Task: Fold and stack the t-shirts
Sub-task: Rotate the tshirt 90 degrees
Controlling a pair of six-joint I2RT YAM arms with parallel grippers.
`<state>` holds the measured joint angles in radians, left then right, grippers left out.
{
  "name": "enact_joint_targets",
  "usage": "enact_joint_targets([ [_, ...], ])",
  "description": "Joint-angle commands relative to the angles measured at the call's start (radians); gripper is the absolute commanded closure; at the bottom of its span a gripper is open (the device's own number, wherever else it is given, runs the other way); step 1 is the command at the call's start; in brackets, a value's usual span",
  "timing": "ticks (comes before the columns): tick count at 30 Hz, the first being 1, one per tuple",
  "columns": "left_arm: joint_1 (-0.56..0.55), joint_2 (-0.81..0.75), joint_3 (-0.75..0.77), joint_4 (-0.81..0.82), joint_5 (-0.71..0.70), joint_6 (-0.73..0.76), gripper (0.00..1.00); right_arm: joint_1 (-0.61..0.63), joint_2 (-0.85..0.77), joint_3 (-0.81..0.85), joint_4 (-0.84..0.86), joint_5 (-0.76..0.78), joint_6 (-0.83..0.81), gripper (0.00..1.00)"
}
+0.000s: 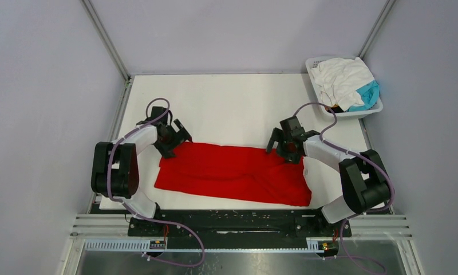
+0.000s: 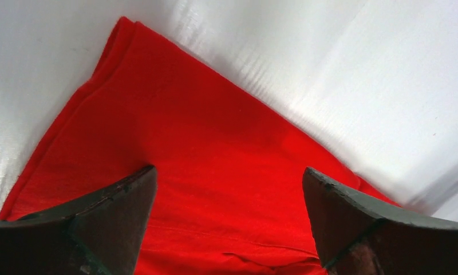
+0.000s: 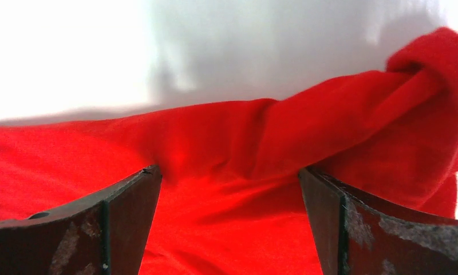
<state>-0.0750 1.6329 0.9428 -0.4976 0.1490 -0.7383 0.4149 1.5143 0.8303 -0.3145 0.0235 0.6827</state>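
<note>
Folding step, probably mid-way: red t-shirt (image 1: 233, 175) lies as a flat band on the near half of the table (image 1: 232, 103). Its long axis runs left-right, with the right end slightly nearer the bases. Collar end can't be told. Left gripper (image 2: 229, 168) and right gripper (image 3: 228, 168) are both spread wide and empty over its far corners. Next move likely needs both to pinch that far edge together. The right end is bunched.

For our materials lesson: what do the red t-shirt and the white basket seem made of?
Red t-shirt: soft matte cloth, probably a cotton knit; it folds and bunches into rolls. Basket: apparently rigid white plastic, with moulded slots in its wall.
</note>
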Motion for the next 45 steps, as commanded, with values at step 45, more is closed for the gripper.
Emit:
enact_joint_targets([
  [45, -0.667, -0.457, -0.259, 0.076, 0.038, -0.045, 0.01, -0.090, 0.124, 0.370, -0.187, -0.106, -0.083, 0.01],
])
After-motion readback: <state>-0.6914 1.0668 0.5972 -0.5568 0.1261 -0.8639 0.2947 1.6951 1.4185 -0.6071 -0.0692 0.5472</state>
